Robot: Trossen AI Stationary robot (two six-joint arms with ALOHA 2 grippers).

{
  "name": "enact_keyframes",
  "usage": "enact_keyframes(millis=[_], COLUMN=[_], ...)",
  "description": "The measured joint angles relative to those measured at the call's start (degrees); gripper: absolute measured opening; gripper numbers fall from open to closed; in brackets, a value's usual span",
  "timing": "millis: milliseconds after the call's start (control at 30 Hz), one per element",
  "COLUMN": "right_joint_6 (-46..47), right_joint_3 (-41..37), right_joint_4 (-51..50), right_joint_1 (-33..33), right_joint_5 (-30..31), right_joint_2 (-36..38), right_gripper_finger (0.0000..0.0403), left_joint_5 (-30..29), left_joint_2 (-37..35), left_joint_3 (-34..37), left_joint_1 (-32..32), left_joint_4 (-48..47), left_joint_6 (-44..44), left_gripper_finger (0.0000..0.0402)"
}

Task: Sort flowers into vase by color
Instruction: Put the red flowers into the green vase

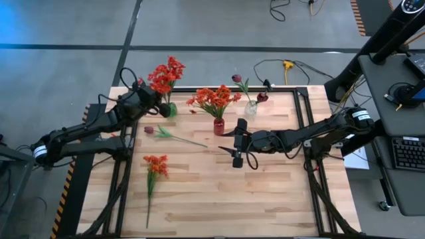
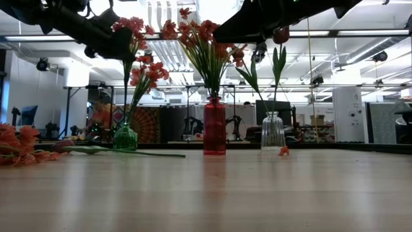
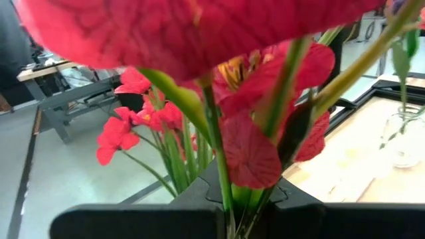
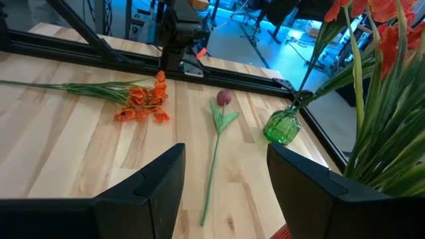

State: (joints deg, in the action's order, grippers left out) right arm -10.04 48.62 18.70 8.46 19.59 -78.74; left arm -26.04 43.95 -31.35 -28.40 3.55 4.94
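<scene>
Left gripper [image 1: 157, 105] clamps red flowers [image 1: 166, 74] over the green vase [image 1: 170, 109] near the table's [image 1: 265, 192] far left corner (sorting by colour). Right gripper [image 1: 238, 153], mid-table, gapes empty.

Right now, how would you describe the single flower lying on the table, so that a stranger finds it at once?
Start at the red vase in the middle of the wooden table. Toward the left arm's side, the maroon tulip lies flat, alone, between the green vase and the orange bunch. It has one dark closed bud, not many orange blooms.
</scene>
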Motion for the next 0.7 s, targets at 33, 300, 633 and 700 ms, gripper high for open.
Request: enact_keyframes(millis=[33, 300, 633, 700], right_joint_6=[0.00, 0.00, 0.00, 0.00], right_joint_3=[0.00, 0.00, 0.00, 0.00], right_joint_4=[0.00, 0.00, 0.02, 0.00], right_joint_1=[0.00, -0.02, 0.01, 0.01], right_joint_5=[0.00, 0.00, 0.00, 0.00], right_joint_2=[0.00, -0.02, -0.06, -0.07], right_gripper_finger=[0.0206, 0.0206, 0.0206, 0.0206], left_joint_5=[-0.47, -1.86, -1.93, -1.93], left_joint_2=[-0.01, -0.01, 0.32, 0.52], left_joint_3=[0.00, 0.00, 0.00, 0.00], left_joint_1=[0.00, 0.00, 0.00, 0.00], left_joint_4=[-0.15, -1.10, -1.09, -1.07], left_joint_6=[-0.12, -0.99, -0.99, -0.99], left_gripper_finger=[0.0002, 0.0002, 0.0013, 0.0014])
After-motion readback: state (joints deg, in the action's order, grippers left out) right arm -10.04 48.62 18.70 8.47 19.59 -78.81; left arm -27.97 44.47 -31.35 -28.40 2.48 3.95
